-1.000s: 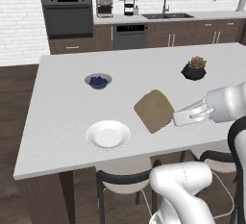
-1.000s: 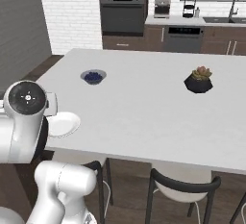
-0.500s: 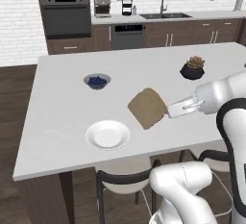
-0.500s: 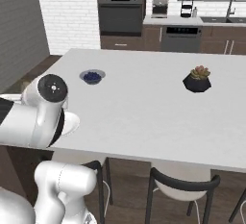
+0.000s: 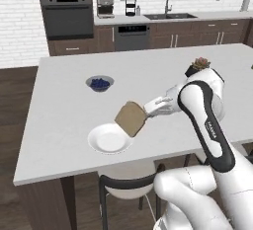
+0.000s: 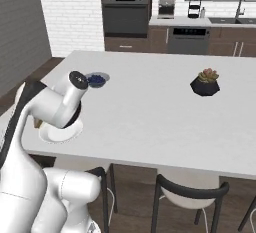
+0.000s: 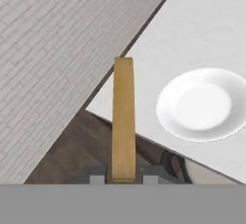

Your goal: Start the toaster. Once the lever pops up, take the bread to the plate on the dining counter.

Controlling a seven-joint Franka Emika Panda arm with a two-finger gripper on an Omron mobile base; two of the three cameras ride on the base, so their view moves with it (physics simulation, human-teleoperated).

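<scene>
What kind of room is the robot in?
It looks like a home kitchen. Against the back wall stands a built-in oven, with a sink and tap under a window. In front is the long white dining counter, holding a plate and a bowl of berries.

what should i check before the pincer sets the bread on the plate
1. Grip: pincer shut on the bread: ok.
2. Bread above the plate: overlaps its right rim in the left base view, sits beside it in the hand view: cannot tell.
3. Plate bare: ok.
4. Bread lying flat for release: held on edge: not ok.
5. Berry bowl away from the path: ok.
6. Plate well inside the dining counter edge: near the edge: cannot tell.
</scene>
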